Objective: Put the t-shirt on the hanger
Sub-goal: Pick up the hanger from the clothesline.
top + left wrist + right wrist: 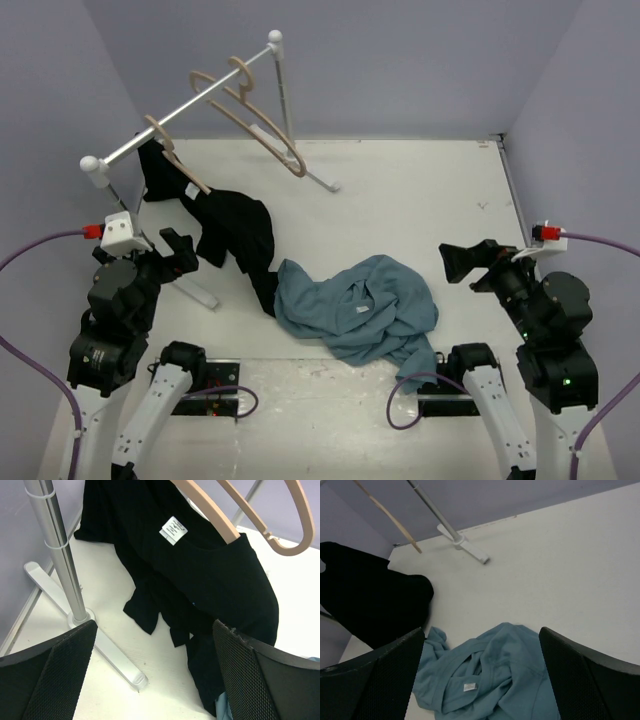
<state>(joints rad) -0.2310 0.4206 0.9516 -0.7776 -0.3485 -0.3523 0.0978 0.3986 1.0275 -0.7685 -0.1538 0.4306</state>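
Observation:
The blue-teal t-shirt [355, 305] lies crumpled on the table near the front middle, collar label showing; it fills the lower part of the right wrist view [490, 680]. The empty tan hanger [262, 125] hangs on the silver rail at the back. My left gripper [180, 250] is open and empty beside the rack's post, facing the black garment [200, 575]. My right gripper [455, 262] is open and empty, above the table to the right of the t-shirt. In the right wrist view the t-shirt lies between and below its open fingers [380, 680].
A silver clothes rack [185, 105] stands back left, with feet on the table [107, 650]. A second tan hanger [175, 155] on it wears the black garment [235, 235], whose hem trails down and touches the t-shirt's left edge. Purple walls enclose the table.

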